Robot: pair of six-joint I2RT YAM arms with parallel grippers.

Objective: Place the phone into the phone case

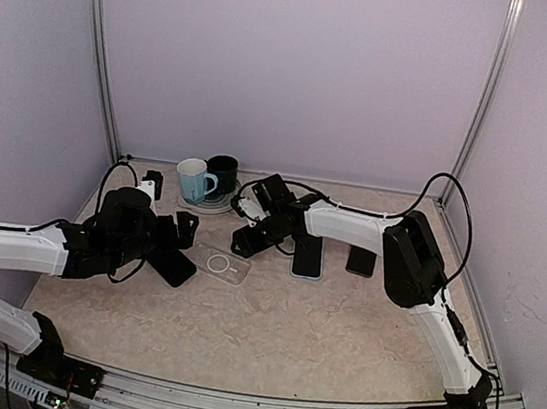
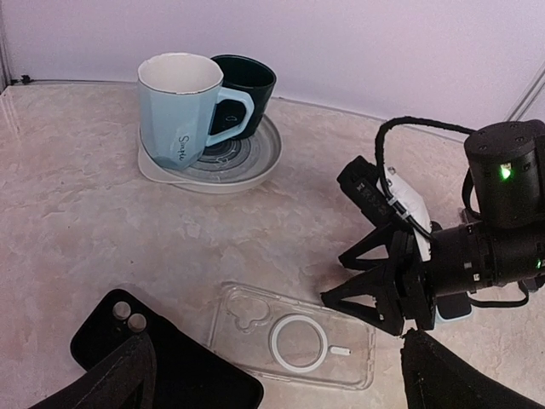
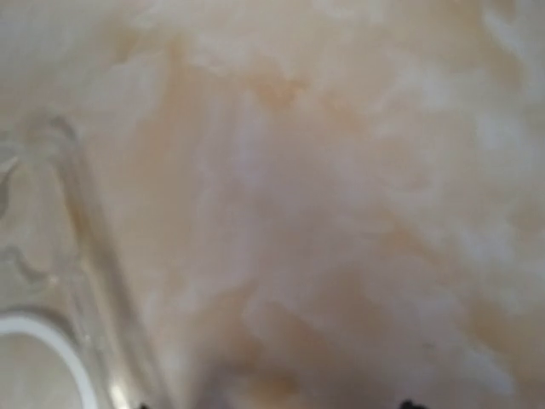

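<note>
Two mugs (image 1: pixel 194 180) sit on the plate (image 1: pixel 214 208) upper centre, top view; the phone (image 1: pixel 307 255) lies left of the clear case (image 1: pixel 221 264). Left wrist view: left gripper (image 2: pixel 277 358) spread wide, right gripper (image 2: pixel 341 281) parted, both empty. Right wrist view: blurred case edge lower left.

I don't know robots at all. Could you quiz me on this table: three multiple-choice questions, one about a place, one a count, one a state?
1. Where does the light blue mug stand? A on a plate B on a shelf C on a book
2. How many mugs are on that plate? A one B two C four
3. The clear phone case is: A empty B holding a phone C standing on edge
Answers: 1 A, it sits on the plate. 2 B, the blue one and a dark mug. 3 A, the tabletop shows through it.
</note>
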